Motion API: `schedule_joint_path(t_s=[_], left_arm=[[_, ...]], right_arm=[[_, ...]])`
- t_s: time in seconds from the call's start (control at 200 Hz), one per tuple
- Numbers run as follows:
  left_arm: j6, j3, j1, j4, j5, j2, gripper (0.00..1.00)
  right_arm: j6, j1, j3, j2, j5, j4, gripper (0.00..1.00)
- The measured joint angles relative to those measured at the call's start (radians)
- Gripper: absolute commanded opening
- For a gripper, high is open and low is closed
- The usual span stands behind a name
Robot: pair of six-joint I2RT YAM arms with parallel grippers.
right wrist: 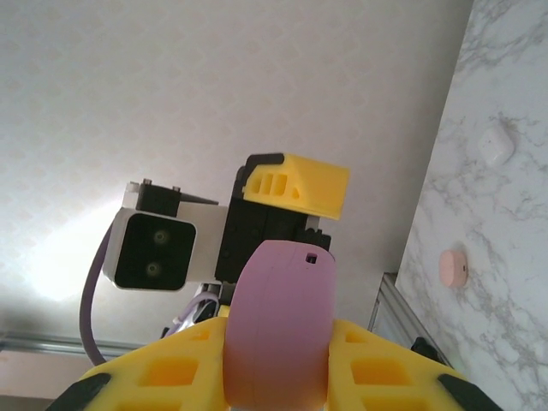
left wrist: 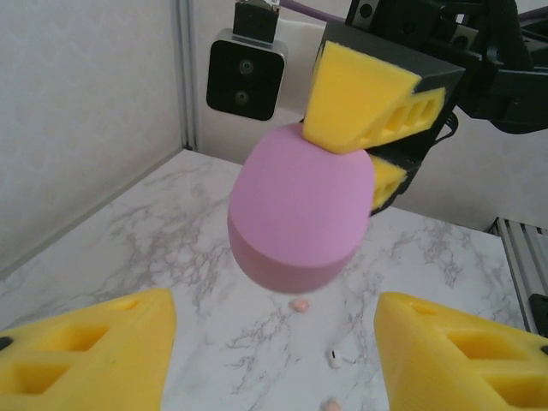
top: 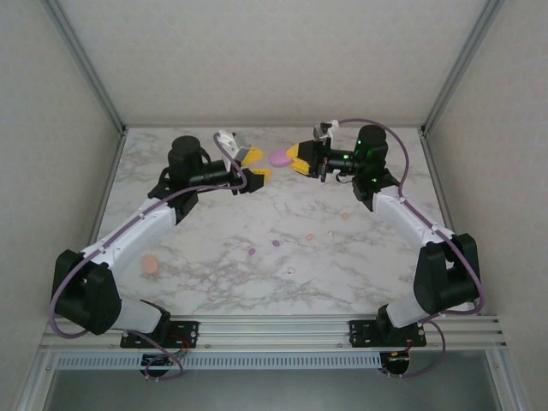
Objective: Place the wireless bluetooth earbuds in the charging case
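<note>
Patience helps: right gripper [top: 296, 159] clamps the purple case [left wrist: 300, 214], left gripper [top: 257, 164] has jaws apart. Close your left jaws gently around it.

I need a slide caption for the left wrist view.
Right gripper holds the purple case before the open left gripper.

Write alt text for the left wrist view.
A purple charging case hangs in mid-air above a marble table, pinched by the right tool. The left tool is open and empty, its yellow fingers in the bottom corners. A white earbud and two peach earbuds lie on the table beneath.
</note>
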Motion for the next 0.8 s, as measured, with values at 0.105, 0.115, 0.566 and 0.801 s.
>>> schedule_joint_path(t_s=[0.105, 0.115, 0.566, 0.801], left_arm=[[0.004, 0.034, -0.003, -0.004, 0.030, 0.022, 0.61], [0.004, 0.037, -0.003, -0.005, 0.032, 0.023, 0.60], [0.037, 0.129, -0.024, -0.087, 0.093, 0.062, 0.49], [0.071, 0.147, -0.024, -0.123, 0.092, 0.064, 0.26]], right_arm=[[0.018, 0.011, 0.005, 0.000, -0.013, 0.019, 0.17], [0.020, 0.011, 0.005, 0.000, -0.013, 0.021, 0.17], [0.065, 0.025, 0.013, 0.010, -0.017, 0.068, 0.17], [0.084, 0.026, 0.013, 0.014, -0.019, 0.080, 0.21]])
